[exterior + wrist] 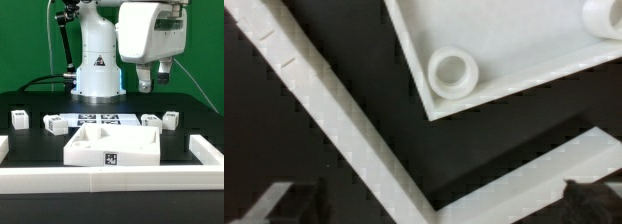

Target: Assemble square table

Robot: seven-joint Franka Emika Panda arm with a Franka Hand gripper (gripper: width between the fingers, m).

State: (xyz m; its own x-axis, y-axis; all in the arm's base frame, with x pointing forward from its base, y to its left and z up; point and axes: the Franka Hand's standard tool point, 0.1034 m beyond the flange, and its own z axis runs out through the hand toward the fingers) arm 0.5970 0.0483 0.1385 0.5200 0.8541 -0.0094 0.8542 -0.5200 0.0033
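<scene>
**A:** Where do we find the square table [113, 146]?

**B:** We see it lying flat on the black desk [30, 142], in the middle, just inside the front stretch of the border wall [110, 180]. A tag [110, 157] sits on its near edge.

**A:** What does its raised rim enclose?

**B:** In the wrist view we make out a round ring socket [452, 68] moulded into one corner, close to the rim. From the exterior view we see shallow recesses, but their shape is hard for us to tell.

**A:** And the loose parts?

**B:** They stand on the desk behind the slab. On the exterior view's left are the outer left leg [19, 119] and inner left leg [53, 124]. On its right are the inner right leg [150, 120] and outer right leg [171, 120], near each other. Between the two pairs lies the marker board [100, 119], its near edge hidden by the slab.

**A:** The jaws?

**B:** We see them spread wide and holding nothing, hanging above the desk, over the right legs in the exterior view. The wrist view shows the dark, blurred fingertips [278, 200], well apart, with desk and wall between them.

**A:** What is cut off?

**B:** The arm [98, 55] runs out of the top of the picture. The wrist view catches only one corner of the slab. We cannot read the tags.
</scene>
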